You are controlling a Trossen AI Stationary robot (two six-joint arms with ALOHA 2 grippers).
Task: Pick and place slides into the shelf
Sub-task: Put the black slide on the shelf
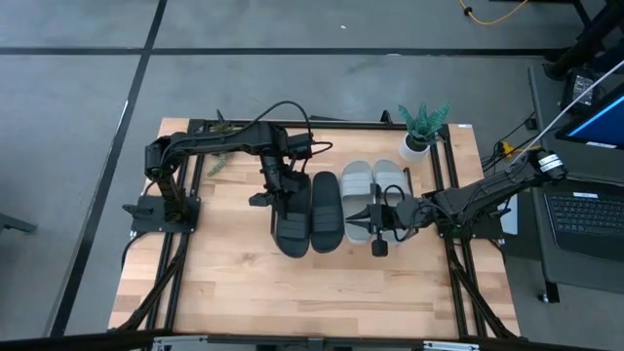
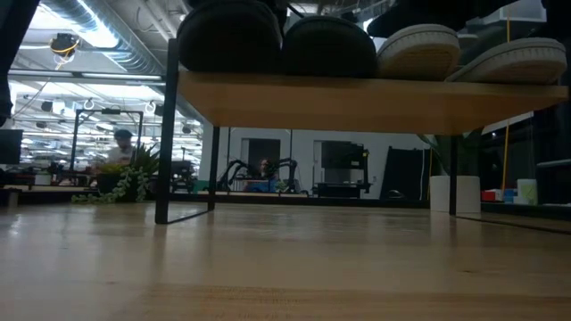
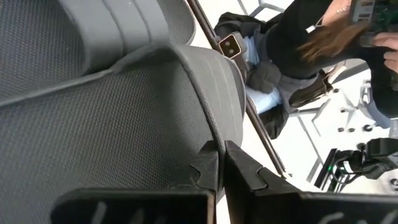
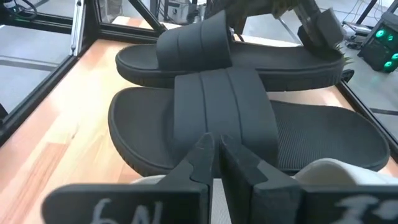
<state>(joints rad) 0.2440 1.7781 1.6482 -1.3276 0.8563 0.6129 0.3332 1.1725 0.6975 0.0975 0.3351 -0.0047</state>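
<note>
Four slides lie side by side on the shelf (image 2: 357,94), the light-wood board seen from below its level in the low view. The two black ones (image 1: 291,229) (image 1: 325,210) are on the left and the two grey ones (image 1: 356,183) (image 1: 390,177) on the right. My left gripper (image 1: 283,195) stands over the leftmost black slide and is shut on it (image 3: 221,165). My right gripper (image 1: 369,224) reaches in from the right over the grey slides, with its fingers closed (image 4: 216,155). In the low view the rightmost grey slide (image 2: 513,58) sits tilted. My left gripper pinches the edge of the black slide's strap (image 3: 214,140) between its two fingers, coming from above. The slide's sole (image 2: 230,36) rests on the shelf board. My right gripper is closed on nothing, over a grey slide. Pale strap shows to the right of its fingers (image 4: 323,168) (image 4: 149,182).
A potted plant (image 1: 424,122) stands at the table's far right corner. A laptop (image 1: 585,210) sits on a stand beyond the right edge. Bare wooden tabletop (image 1: 292,292) lies near the front edge. Black frame rails run along both sides of the table.
</note>
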